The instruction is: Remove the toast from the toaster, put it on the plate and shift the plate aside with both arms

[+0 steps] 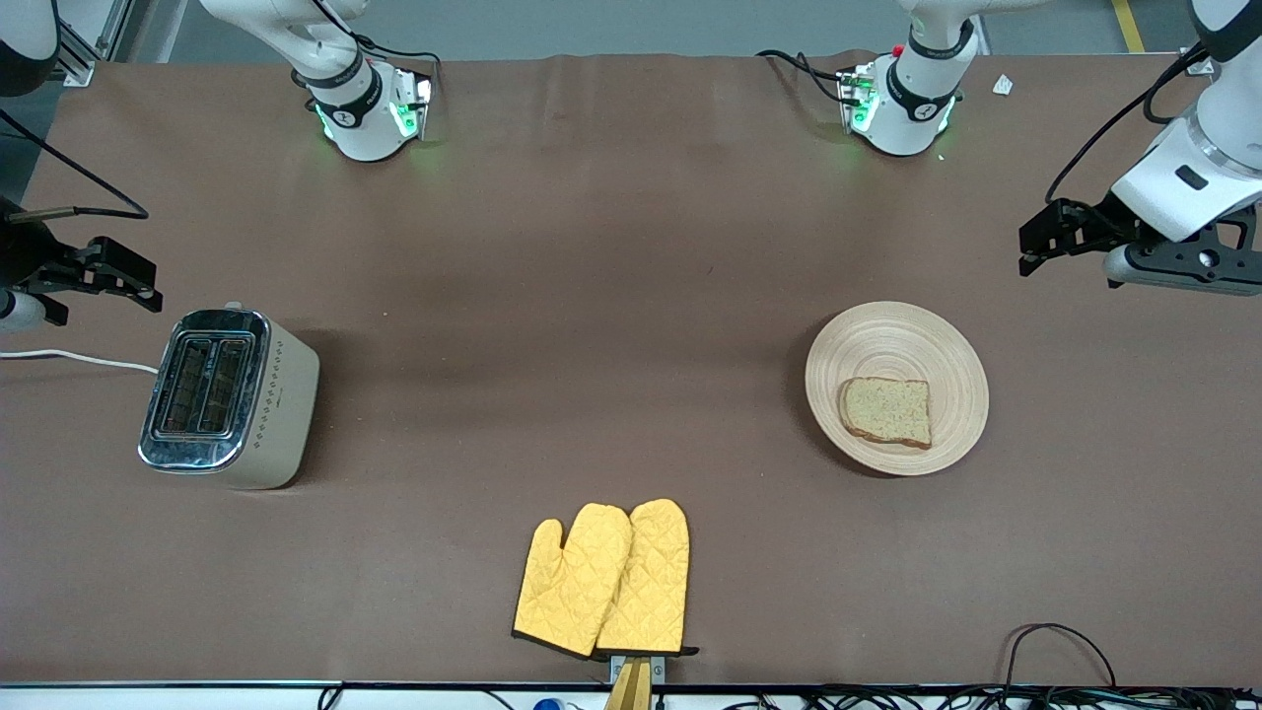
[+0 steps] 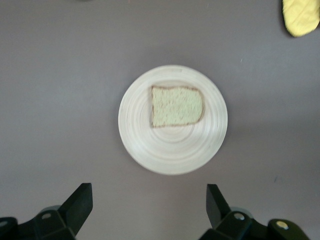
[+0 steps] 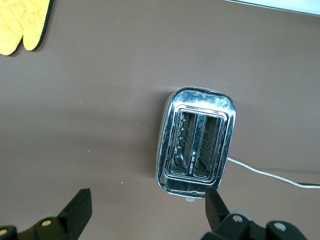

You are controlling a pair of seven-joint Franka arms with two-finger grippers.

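Brown cloth covers the table in the front view. On it, toward the left arm's end, the round wooden plate carries the toast, which lies flat on the part of the plate nearer the front camera. The left gripper hangs in the air near the table's edge at its own end, apart from the plate. The right gripper hovers just beside the toaster, whose two slots are empty. A pair of yellow oven mitts lies at the table's edge nearest the camera, between toaster and plate.

From the left wrist view, the plate and toast sit below the wide-spread fingers, which hold nothing.

From the right wrist view, the toaster lies under fingers that are likewise set wide and empty
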